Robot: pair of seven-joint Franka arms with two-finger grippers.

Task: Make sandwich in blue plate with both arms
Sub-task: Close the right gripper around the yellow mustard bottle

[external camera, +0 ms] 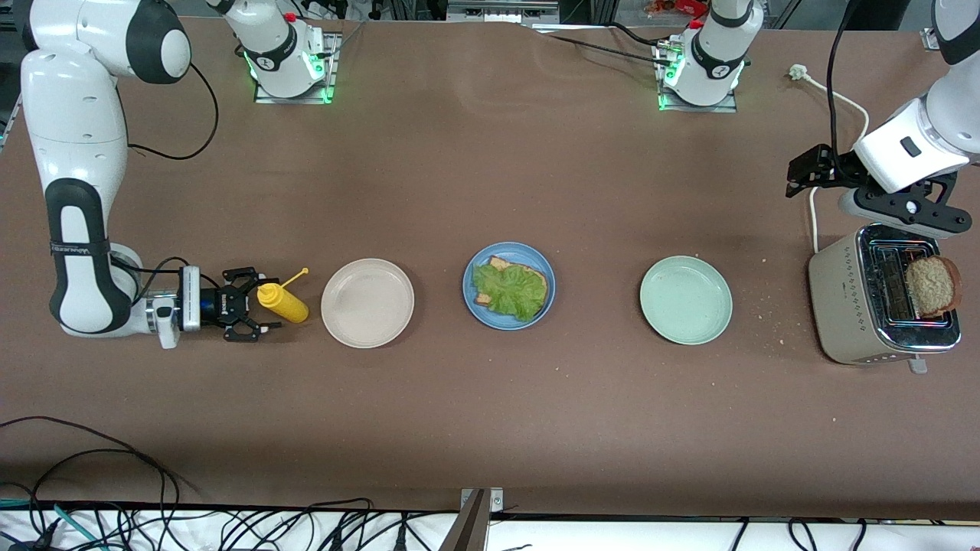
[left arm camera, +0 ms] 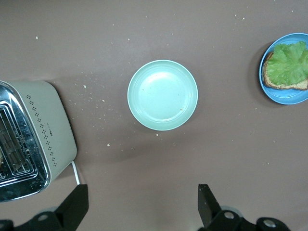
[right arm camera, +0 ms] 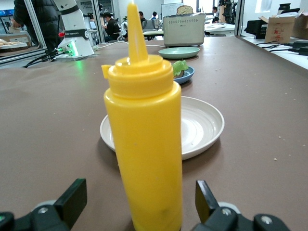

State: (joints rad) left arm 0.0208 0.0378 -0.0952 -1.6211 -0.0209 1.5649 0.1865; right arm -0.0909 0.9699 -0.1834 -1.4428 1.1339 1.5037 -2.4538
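The blue plate (external camera: 476,304) (left arm camera: 285,99) at mid-table holds a brown bread slice (external camera: 501,264) (left arm camera: 284,85) with a ruffled lettuce leaf (external camera: 510,291) (left arm camera: 288,65) on top. A second bread slice (external camera: 932,285) stands up out of the toaster (external camera: 842,306). My left gripper (external camera: 796,177) (left arm camera: 143,202) hangs open and empty over the table beside the toaster. Low at the right arm's end, my right gripper (external camera: 259,304) (right arm camera: 140,202) is open. A yellow squeeze bottle (external camera: 285,302) (right arm camera: 144,144) stands upright between its fingers, with a gap on each side.
A beige plate (external camera: 367,304) (right arm camera: 202,125) lies between the bottle and the blue plate. A pale green plate (external camera: 685,300) (left arm camera: 162,95) lies between the blue plate and the toaster (left arm camera: 48,125). Crumbs dot the table near the toaster, and its white cord (external camera: 834,96) runs toward the left arm's base.
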